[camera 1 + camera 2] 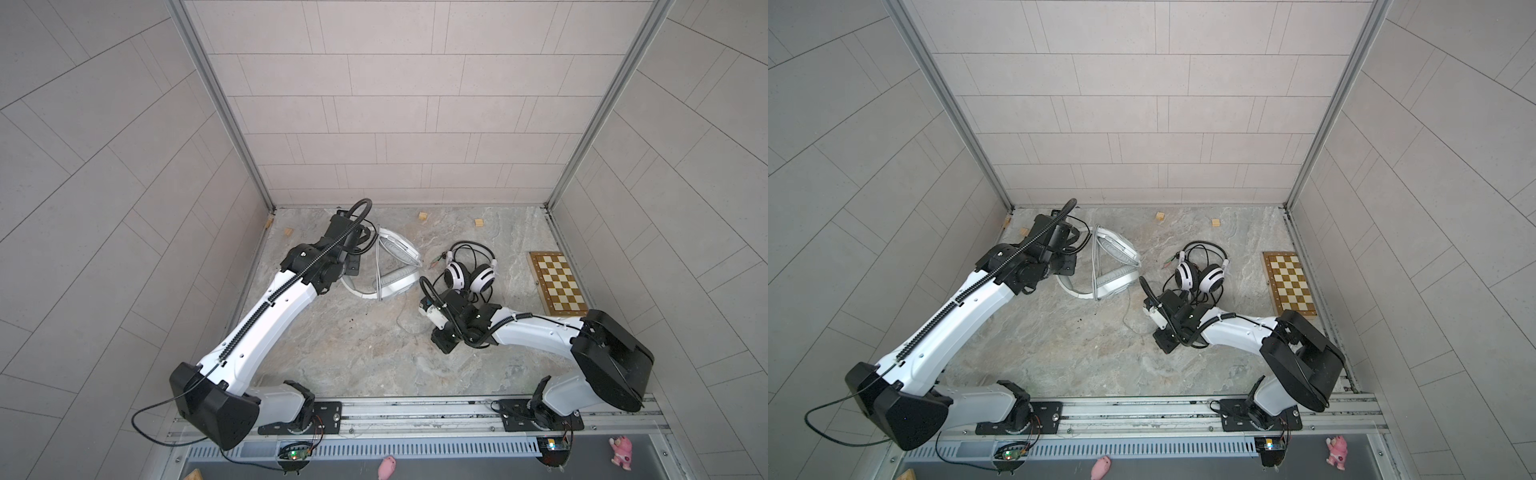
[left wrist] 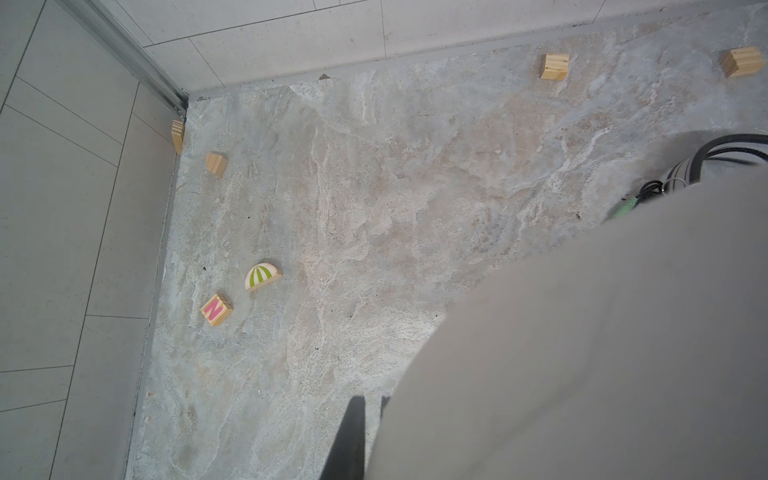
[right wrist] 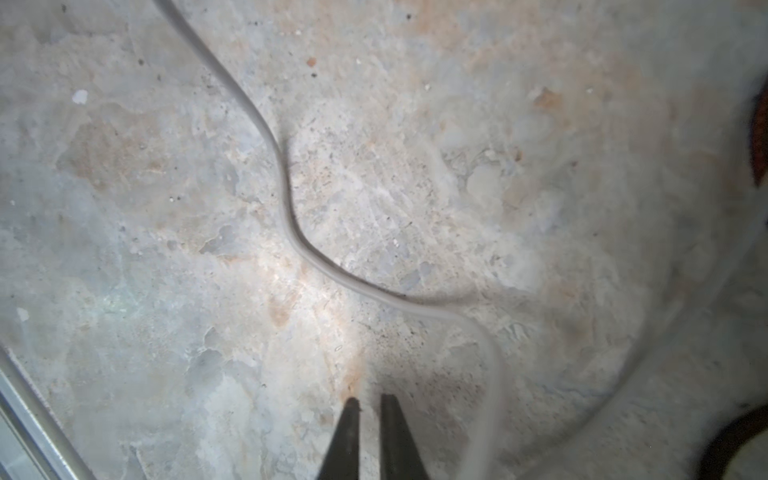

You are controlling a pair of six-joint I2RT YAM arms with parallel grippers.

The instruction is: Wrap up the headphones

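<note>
Desk (image 1: 332,353), both top views. Task judged partway.

- White headset (image 1: 395,284), 11 o'clock of desk centre. Several turns of grey cable (image 3: 291,216) stretch across its two cups, so the wrap looks begun. A loose tail runs off toward 5 o'clock, up to the right arm. That slack is left to wind.
- Black-and-white headset (image 1: 467,276), 2 o'clock, cups side by side. Black cable (image 1: 482,297) loops loosely about it, and the plugs (image 1: 435,261) lie at its 9 o'clock. Looks unwrapped, probably the later job.
- Left fingers (image 2: 353,432): narrow, apparently clamped on the white headset's headband end.
- Right fingers (image 3: 345,436): nearly together, nothing between them. The grey tail passes just beside, not gripped.

Hard to make out:
- A pale grey blur fills much of the left wrist view, presumably the headset held close. It covers one finger, so the contact itself goes unseen.
- In the top views the left arm's wrist hides that grip.
- The grey tail's far end is lost under the right arm.
- The turns are too fine to count.
</note>
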